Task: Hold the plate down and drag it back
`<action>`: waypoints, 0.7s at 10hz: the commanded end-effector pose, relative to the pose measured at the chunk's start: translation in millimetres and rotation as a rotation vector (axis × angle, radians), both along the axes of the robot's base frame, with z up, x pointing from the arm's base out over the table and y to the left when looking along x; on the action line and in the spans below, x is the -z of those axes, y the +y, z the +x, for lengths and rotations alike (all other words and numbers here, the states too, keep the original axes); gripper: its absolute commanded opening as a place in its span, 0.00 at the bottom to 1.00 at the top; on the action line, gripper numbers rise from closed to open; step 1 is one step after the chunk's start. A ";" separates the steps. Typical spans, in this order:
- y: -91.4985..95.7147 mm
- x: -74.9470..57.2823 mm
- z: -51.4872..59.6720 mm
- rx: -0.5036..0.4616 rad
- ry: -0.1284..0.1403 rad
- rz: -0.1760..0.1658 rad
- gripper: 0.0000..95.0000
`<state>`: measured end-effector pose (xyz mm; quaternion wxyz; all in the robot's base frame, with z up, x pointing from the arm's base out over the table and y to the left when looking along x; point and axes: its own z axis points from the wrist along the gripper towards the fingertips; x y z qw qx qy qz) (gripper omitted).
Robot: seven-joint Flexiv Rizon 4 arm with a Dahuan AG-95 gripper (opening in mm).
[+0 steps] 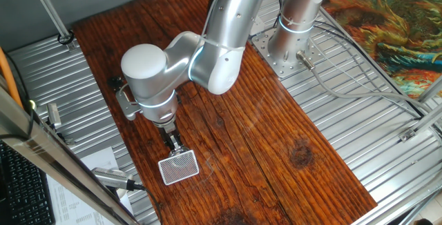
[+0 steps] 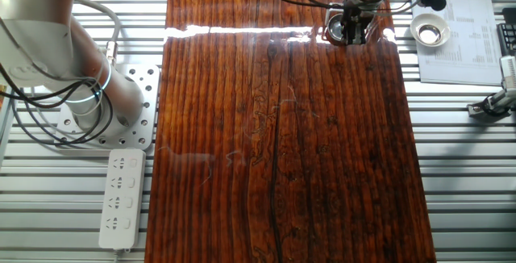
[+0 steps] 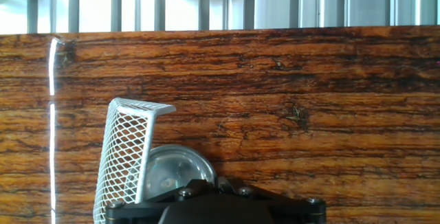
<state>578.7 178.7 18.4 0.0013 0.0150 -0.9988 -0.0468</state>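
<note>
The plate (image 3: pixel 172 172) is a small shiny silver dish on the wooden table. In the hand view it lies just ahead of the gripper body, which hides its near half. A white lattice card (image 3: pixel 130 152) stands against its left side. In one fixed view the gripper (image 1: pixel 176 145) points straight down with its fingers together, their tips at the card (image 1: pixel 179 167); the plate is partly hidden there. In the other fixed view the gripper (image 2: pixel 348 35) stands on the plate's rim (image 2: pixel 332 34) near the table's far edge. I cannot see the fingertips in the hand view.
The wooden table (image 2: pixel 282 150) ends just beyond the plate, with slatted metal (image 3: pixel 275 4) past the edge. A white ring (image 2: pixel 430 27) lies on a paper sheet to the right. A power strip (image 2: pixel 121 194) and the arm's base (image 2: pixel 105 110) are to the left.
</note>
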 end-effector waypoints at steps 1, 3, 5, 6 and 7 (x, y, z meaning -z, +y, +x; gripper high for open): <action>0.0 -0.6 0.1 0.001 0.001 0.002 0.00; 0.1 -3.4 -0.1 -0.012 0.001 0.010 0.00; 0.0 -4.1 -0.2 -0.013 0.001 0.023 0.00; 0.0 -4.1 -0.2 -0.011 0.004 0.047 0.00; 0.0 -3.9 -0.3 -0.010 0.005 0.065 0.20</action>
